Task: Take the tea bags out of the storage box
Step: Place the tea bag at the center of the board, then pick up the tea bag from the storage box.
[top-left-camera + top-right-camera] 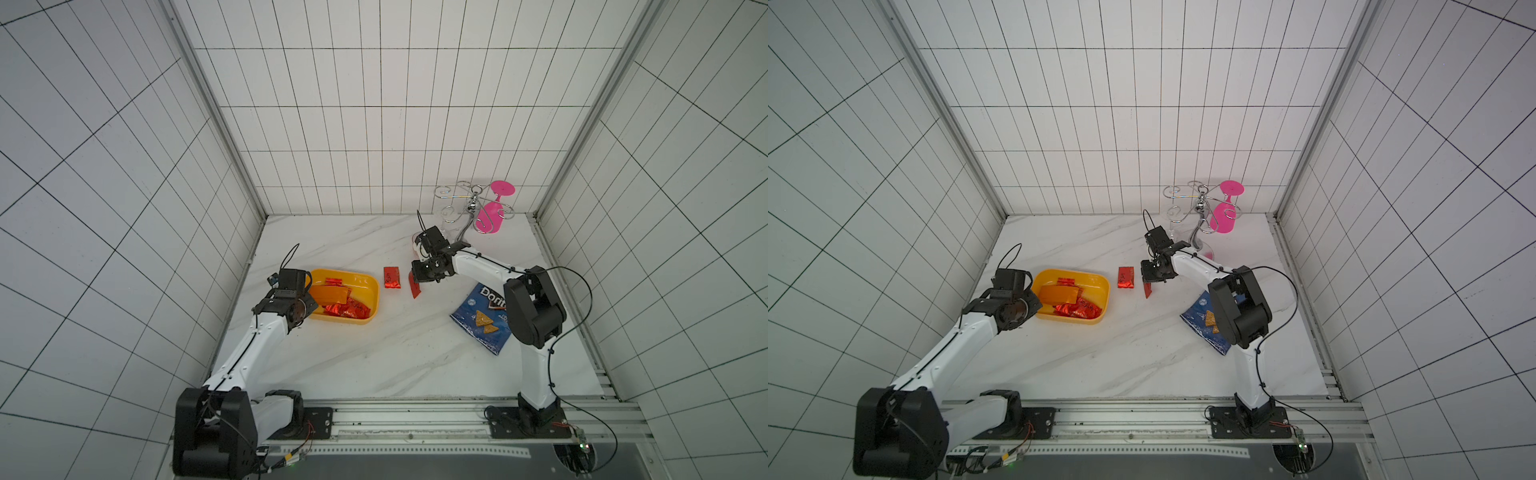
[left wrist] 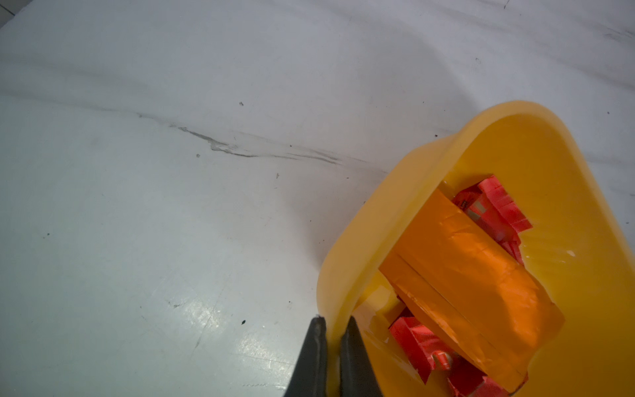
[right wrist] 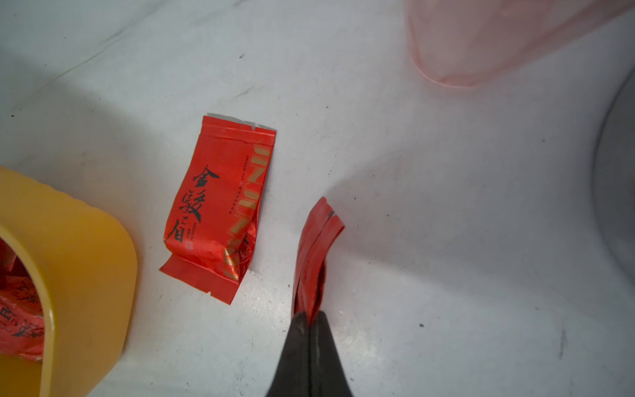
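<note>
The storage box (image 1: 376, 291) (image 1: 1105, 291) is a shallow yellow tub left of the table's middle. In it lie an orange tea bag (image 1: 328, 296) (image 2: 464, 268) and several shiny red tea bags (image 1: 347, 309) (image 1: 1077, 309). My left gripper (image 2: 335, 323) is shut on the box's near-left rim (image 2: 343, 261), one finger inside and one outside. A red tea bag (image 1: 392, 277) (image 3: 220, 206) lies flat on the table right of the box. My right gripper (image 3: 311, 318) is shut on another red tea bag (image 3: 314, 261) (image 1: 415, 289), which hangs edge-on just above the table beside the lying one.
A blue Doritos bag (image 1: 482, 318) lies to the right, partly under the right arm. A pink translucent cup (image 3: 481, 41) stands just beyond my right gripper. A wire glass rack with a pink glass (image 1: 494, 208) stands at the back right. Tiled walls close in the table.
</note>
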`<state>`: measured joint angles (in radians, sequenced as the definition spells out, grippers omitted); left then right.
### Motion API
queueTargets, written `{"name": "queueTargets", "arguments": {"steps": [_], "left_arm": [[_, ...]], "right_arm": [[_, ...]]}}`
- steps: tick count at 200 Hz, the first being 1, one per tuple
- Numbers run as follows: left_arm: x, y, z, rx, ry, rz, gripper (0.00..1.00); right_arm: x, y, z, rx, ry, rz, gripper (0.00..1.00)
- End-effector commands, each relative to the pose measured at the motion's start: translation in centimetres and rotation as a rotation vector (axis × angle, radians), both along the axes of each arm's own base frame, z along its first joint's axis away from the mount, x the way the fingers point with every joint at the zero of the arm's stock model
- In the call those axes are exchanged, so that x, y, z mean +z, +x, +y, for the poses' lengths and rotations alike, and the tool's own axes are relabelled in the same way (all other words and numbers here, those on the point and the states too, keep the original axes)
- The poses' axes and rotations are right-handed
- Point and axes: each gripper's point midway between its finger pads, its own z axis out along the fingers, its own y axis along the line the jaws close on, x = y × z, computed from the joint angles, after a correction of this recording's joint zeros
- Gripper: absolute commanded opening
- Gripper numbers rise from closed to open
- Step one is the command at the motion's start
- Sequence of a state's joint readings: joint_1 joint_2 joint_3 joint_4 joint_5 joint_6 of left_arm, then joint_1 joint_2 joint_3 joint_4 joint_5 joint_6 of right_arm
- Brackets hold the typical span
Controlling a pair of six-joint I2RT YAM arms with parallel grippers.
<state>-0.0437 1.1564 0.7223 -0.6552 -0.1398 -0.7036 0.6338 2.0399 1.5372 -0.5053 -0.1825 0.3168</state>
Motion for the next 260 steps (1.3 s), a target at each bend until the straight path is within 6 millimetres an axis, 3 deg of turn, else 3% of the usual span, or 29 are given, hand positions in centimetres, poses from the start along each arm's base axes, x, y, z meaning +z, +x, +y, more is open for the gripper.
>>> {"name": "queueTargets", "arguments": {"steps": [1, 37, 100, 133, 162, 178, 214, 260], "left_arm": [[0.3, -0.1, 0.6, 0.021, 0.018, -0.014, 0.0], [0.2, -0.1, 0.5, 0.017, 0.017, -0.012, 0.0], [0.2, -0.1, 0.4, 0.012, 0.011, -0.012, 0.0], [0.1, 0.1, -0.1, -0.014, 0.003, -0.012, 0.0], [0.1, 0.1, -0.3, -0.026, -0.005, -0.011, 0.0], [0.2, 0.2, -0.6, -0.039, -0.013, -0.02, 0.0], [0.2, 0.3, -1.1, -0.068, -0.024, -0.029, 0.0], [0.4, 0.3, -1.1, -0.068, -0.022, -0.034, 0.0]], "right_arm": [[1.7, 1.9, 0.3, -0.031, 0.02, -0.054, 0.12], [3.1, 1.8, -0.3, -0.043, 0.011, -0.073, 0.35], [8.6, -0.6, 1.2, 0.003, 0.019, -0.183, 0.45], [10.5, -4.6, 7.1, 0.276, 0.096, -0.231, 0.46], [9.8, -9.2, 12.6, 0.551, 0.155, -0.279, 0.48], [9.4, -10.7, 15.1, 0.656, 0.213, -0.307, 0.51], [9.8, -11.7, 19.4, 0.696, 0.379, -0.228, 0.6], [6.1, -10.8, 21.8, 0.634, 0.4, -0.06, 0.63]]}}
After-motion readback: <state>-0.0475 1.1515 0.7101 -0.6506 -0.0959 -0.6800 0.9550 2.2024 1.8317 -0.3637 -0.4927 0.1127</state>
